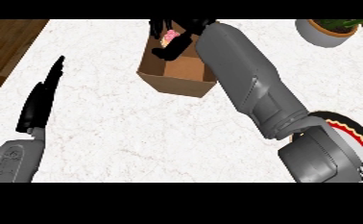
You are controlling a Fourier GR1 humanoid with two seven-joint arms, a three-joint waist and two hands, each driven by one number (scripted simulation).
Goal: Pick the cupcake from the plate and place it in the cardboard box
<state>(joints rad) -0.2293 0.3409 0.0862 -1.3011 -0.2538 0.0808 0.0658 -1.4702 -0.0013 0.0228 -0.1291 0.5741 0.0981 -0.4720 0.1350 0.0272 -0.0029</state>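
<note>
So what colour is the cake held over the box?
Pink with a pale patch; the head view shows the cupcake in the right hand.

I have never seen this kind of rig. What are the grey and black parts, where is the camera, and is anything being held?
The one picture is taken from the robot's head, looking steeply down at a white counter. The grey tubes are its forearms, and each ends in a black hand. The right hand, at the top middle, is curled round a pink cupcake over the open cardboard box. Whether the cupcake touches the box cannot be told. The left hand rests open at the left edge and holds nothing. A plate shows at the right, partly hidden by the right forearm. A potted plant stands in the top right corner.
</note>
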